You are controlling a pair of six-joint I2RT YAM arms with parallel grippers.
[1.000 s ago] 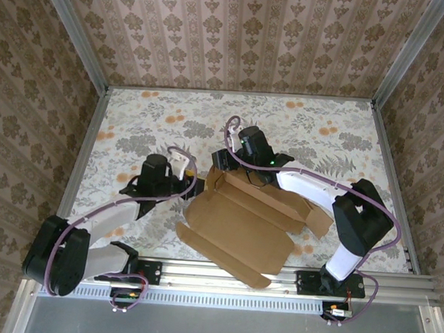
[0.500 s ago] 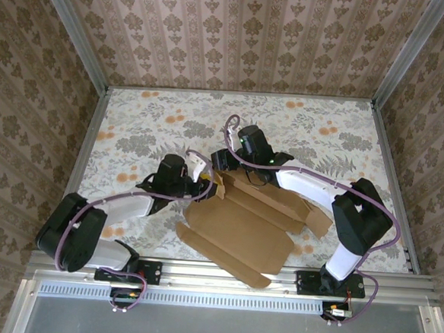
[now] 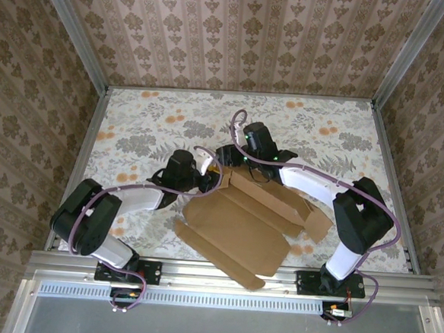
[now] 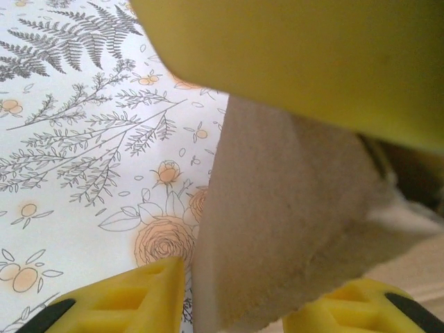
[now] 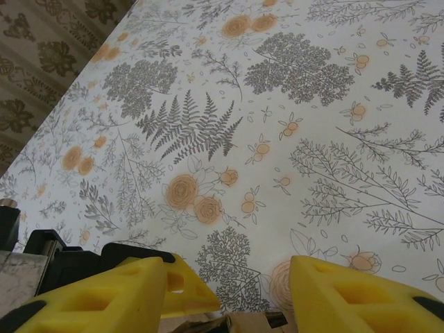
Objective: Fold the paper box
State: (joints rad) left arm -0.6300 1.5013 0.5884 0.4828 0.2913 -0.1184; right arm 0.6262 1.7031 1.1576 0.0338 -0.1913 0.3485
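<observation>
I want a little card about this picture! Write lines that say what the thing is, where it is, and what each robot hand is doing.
thing: paper box, plain brown cardboard
shape: mostly lying flat, a few flaps raised
where: on the flowery table, between the two arms
left gripper: at the box's far left corner, a raised flap between its fingers; cannot tell if it is squeezing
right gripper: open, by the same far corner, holding nothing
folding: not finished
</observation>
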